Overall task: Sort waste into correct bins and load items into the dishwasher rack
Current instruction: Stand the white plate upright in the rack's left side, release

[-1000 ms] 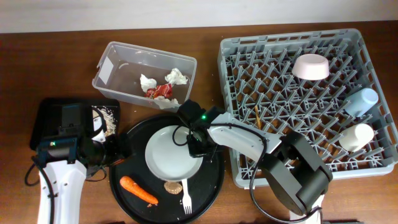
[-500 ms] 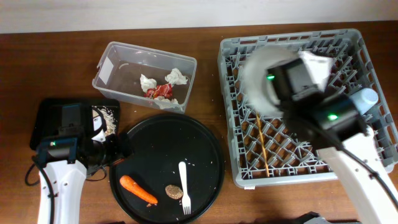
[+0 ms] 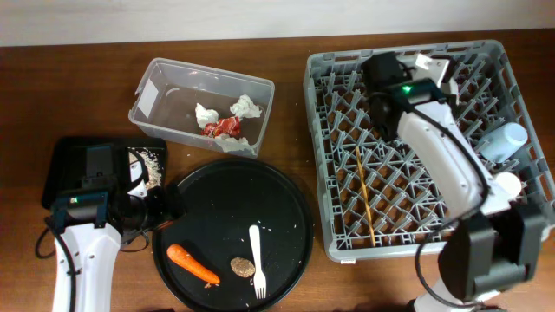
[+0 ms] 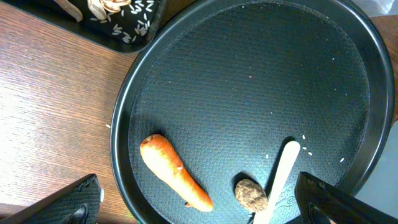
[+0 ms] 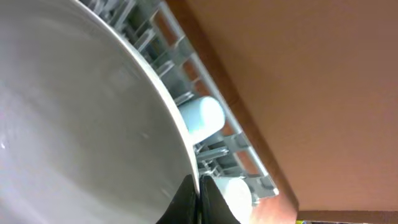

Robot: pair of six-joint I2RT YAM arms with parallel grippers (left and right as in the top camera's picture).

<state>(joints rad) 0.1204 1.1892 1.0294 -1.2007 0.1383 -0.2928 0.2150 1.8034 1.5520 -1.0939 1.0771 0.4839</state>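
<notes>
Right pincer [image 5: 198, 198]: pressed together on the rim of the grey-white plate [image 5: 81, 112]. In the right wrist view the plate fills the left of the picture, with the rack's wall and pegs showing past its edge. In the overhead view the right arm reaches over the far middle part of the rack [image 3: 347, 173]; the arm hides most of the plate there.

Left pincer [image 4: 198, 190]: spread wide, holding nothing. It hangs over the near left part of the round black tray [image 4: 249, 74].

On the round tray:
- carrot [image 4: 174, 174], lying at a slant near the left rim;
- brown lump [image 4: 250, 194], just beside the fork;
- white fork [image 4: 277, 180].

In the rack:
- chopstick [image 3: 364, 195], lying among the pegs;
- blue cup [image 3: 507, 139] and cream cup [image 3: 507, 184], at the right wall.

On the bench [image 3: 52, 87]:
- clear tub [image 3: 156, 87], holding white tissues [image 3: 247, 106] and a red wrapper [image 3: 224, 126];
- small black tray [image 3: 61, 165], partly under the left arm, with beige crumbs [image 3: 152, 165] at its right end.
</notes>
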